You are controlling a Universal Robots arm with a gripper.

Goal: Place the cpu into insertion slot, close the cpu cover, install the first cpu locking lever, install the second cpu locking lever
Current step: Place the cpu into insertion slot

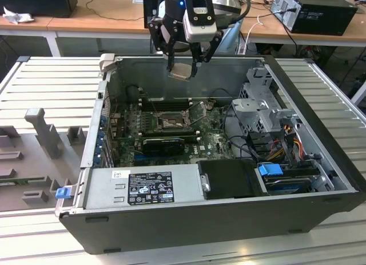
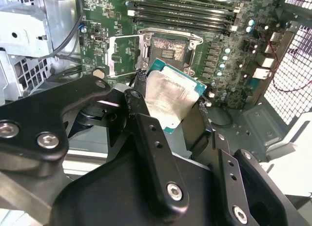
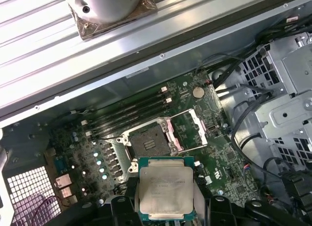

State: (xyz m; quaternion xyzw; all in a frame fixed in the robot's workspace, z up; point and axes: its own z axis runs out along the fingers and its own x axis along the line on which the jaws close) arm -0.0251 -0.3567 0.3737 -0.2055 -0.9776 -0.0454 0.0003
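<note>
Exterior view: black two-fingered gripper, fingers clamped on the small flat square silver-topped cpu, held above an open black computer case, with the square dark metal-rimmed insertion slot on the green motherboard well below the fingertips. Second wrist view: cpu tilted between the closed fingers; insertion slot uncovered just beyond the fingertips; thin dull-grey square-framed metal cpu cover swung open, just beside the slot. First wrist view: cpu gripped by two opposite edges, apart from the slot beyond it; cover raised at the slot's edge.
</note>
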